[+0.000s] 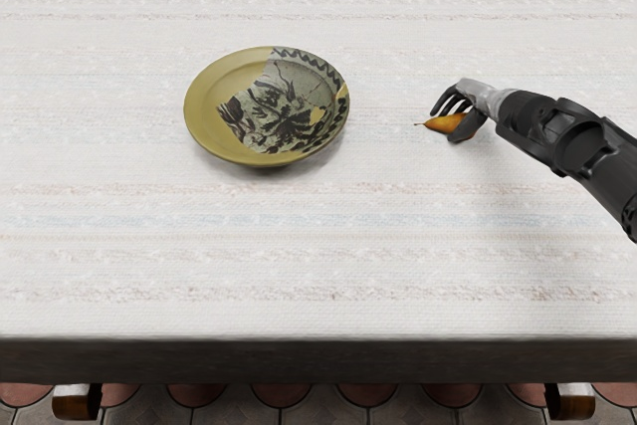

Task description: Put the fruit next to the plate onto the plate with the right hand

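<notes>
- Step in hand, by my read: secure the pear [444, 124] and lift it. The carry to the plate [203, 99] is not begun.
- Pear location: right half of the table [318, 266], nearer the far edge than the near one, well apart from the plate. Its stem points toward the plate.
- Plate: olive-yellow with a dark painted pattern, left of centre toward the far edge, nothing on it.
- Right hand [461, 114]: fingers [448, 100] arch over the pear's fat end, thumb on its near side. Only the narrow end and stem stick out, so it reads as a closed hold on the fruit. Can't tell how firm it is, or whether the pear is off the table.
- To do it well: keep the squeeze on the wide end, since a small tapered fruit likely slips out toward the stem. Lift straight up and clear the plate's raised rim before travelling toward the left edge. Let go low over the plate's middle so the pear doesn't roll off.
- Right arm [567, 141]: enters from the right edge, forearm slanting toward the far-left corner, held low, wrist roughly in line with it.
- Left arm: not visible.
</notes>
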`<state>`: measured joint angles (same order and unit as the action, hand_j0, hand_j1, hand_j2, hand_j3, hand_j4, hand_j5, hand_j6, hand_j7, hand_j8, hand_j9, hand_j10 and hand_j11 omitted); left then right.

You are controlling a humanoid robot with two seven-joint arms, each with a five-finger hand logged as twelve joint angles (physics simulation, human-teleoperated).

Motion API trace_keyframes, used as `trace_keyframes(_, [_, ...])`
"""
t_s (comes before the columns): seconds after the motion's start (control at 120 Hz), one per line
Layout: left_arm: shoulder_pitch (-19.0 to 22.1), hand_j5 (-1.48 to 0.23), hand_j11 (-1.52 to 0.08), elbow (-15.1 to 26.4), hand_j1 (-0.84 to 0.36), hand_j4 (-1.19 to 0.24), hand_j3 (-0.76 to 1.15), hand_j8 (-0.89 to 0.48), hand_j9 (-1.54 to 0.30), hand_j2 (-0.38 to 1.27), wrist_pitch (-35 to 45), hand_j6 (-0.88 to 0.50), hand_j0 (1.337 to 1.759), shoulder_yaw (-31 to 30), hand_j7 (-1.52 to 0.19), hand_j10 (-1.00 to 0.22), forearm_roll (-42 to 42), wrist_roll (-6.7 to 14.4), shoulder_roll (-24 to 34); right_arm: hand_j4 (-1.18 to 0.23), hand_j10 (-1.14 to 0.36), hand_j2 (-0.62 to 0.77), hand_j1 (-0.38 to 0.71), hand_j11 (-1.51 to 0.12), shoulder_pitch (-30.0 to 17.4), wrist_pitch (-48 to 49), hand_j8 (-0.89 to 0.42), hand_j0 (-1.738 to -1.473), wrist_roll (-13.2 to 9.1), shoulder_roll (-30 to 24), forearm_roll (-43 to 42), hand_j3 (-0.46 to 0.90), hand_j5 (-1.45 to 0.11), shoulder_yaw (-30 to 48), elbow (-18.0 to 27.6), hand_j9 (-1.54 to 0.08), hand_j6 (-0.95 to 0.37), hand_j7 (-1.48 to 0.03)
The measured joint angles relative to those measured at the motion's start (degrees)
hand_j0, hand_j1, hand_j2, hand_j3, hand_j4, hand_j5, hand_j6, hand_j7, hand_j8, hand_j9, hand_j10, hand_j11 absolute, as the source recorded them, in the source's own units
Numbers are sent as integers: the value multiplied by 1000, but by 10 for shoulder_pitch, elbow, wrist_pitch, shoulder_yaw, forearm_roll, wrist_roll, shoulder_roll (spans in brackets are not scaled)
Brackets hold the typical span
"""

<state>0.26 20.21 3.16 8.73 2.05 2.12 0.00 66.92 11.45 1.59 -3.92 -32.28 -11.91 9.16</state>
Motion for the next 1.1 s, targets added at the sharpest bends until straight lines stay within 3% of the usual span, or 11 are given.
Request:
trace_keyframes(0.233, [0, -24, -24, 0, 326, -19, 0, -19, -24, 3, 0, -19, 1658, 0, -24, -19, 0, 0, 0, -691, -275, -22, 310, -923, 2, 7, -396, -1645, 0, 0, -1, 0, -852, -1, 0, -859, -404, -879])
trace_keyframes(0.367, [0, -24, -24, 0, 326, -19, 0, -19, -24, 3, 0, -19, 1658, 0, -24, -19, 0, 0, 0, -694, -395, -13, 315, -925, 9, 15, -370, -1648, -2, 0, -1, 1, -930, -4, 0, -915, -387, -913])
trace_keyframes(0.7, [-1, -24, -24, 0, 326, -19, 0, -19, -24, 3, 0, -19, 1658, 0, -24, -19, 0, 0, 0, -699, -403, -29, 285, -988, 53, 41, -381, -1649, -2, 24, 11, 0, -997, -1, 1, -976, -416, -946])
trace_keyframes(0.933, [-3, -24, -24, 0, 326, -19, 0, -19, -24, 3, 0, -19, 1658, 0, -24, -19, 0, 0, 0, -708, -449, 140, 296, -981, 88, 54, -443, -1653, -1, 38, 30, 0, -994, 0, 1, -980, -495, -951])
trace_keyframes(1.1, [-3, -24, -24, 0, 326, -19, 0, -19, -24, 3, 0, -19, 1658, 0, -24, -19, 0, 0, 0, -717, -484, 150, 277, -980, 99, 58, -487, -1653, -1, 39, 39, 0, -980, 1, 1, -974, -537, -952])
